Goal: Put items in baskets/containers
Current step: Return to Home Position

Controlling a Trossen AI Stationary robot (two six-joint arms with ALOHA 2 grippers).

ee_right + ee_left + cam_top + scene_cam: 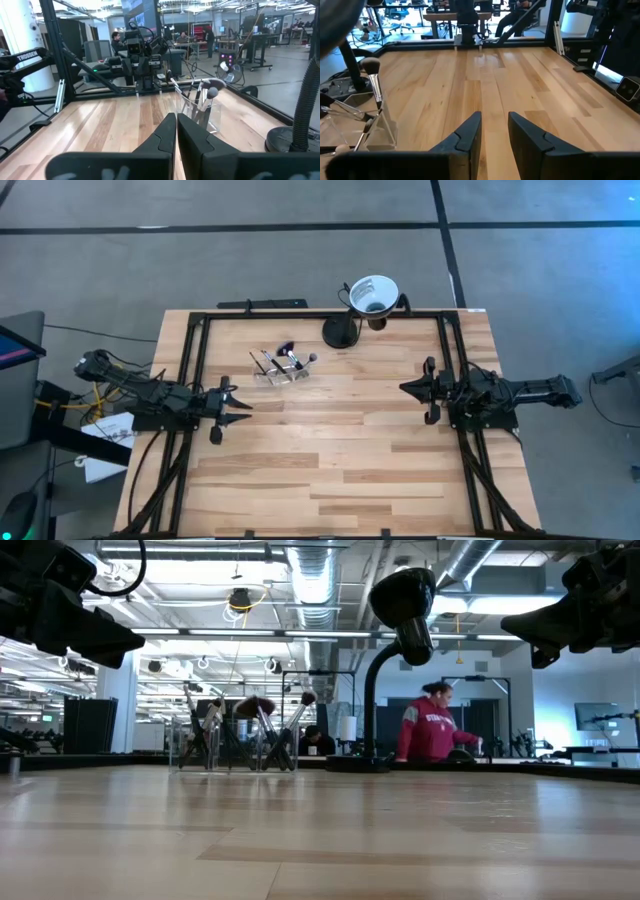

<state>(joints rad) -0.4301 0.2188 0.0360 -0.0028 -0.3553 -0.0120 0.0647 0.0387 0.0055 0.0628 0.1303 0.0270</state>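
Note:
The clear plastic holder [281,374] stands upright on the table's far-left-middle part, with several thin dark-handled makeup brushes [285,359] standing in it, bristles up. The low view [235,745], the left wrist view [367,125] and the right wrist view [200,111] also show it. One brush has a fluffy head [370,65]. My left gripper [238,409] hovers open near the table's left edge, nearer than the holder. My right gripper [407,388] hovers shut near the right edge. Neither touches anything.
A black desk lamp, its shade white inside, stands on a round base [340,333] at the far edge, right of the holder. A black frame [195,360] runs along the table's sides. Bare wood [330,450] spreads between the arms. People show in the room behind [430,725].

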